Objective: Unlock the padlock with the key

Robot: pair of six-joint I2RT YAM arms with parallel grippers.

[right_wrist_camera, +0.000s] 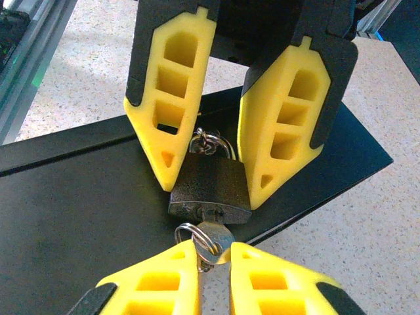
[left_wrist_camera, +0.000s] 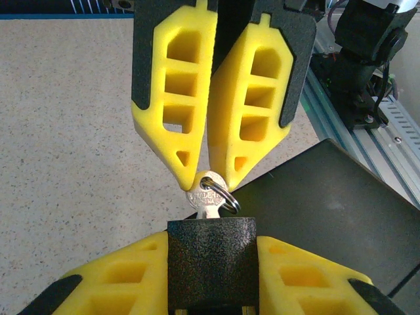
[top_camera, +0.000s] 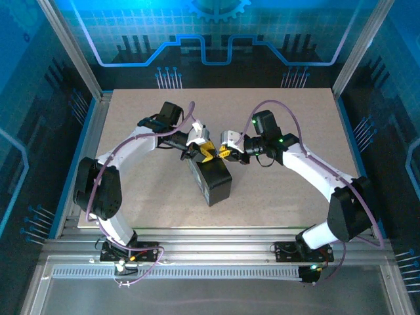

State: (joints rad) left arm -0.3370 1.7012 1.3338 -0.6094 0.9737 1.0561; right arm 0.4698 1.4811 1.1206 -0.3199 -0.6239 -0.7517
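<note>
Two grippers meet over the middle of the table (top_camera: 151, 190), as the top view shows. You will find the right gripper nearly shut at the head of the key (left_wrist_camera: 209, 200). The key's blade sits in the bottom face of the padlock (right_wrist_camera: 210, 187). The left gripper has its jaws at a medium gap, clamping the dark, textured padlock body from both sides. Note that the padlock sits over the edge of the black box (top_camera: 215, 182); you cannot tell whether it touches the box. A split ring (right_wrist_camera: 190, 236) hangs from the key head. The table surface is pale, speckled beige and matte. Aluminium rails (top_camera: 216, 252) border its near edge, where both arm bases are bolted. Blue-lit panels (top_camera: 210, 33) printed with circuit-style line patterns enclose the cell at the back and sides.
</note>
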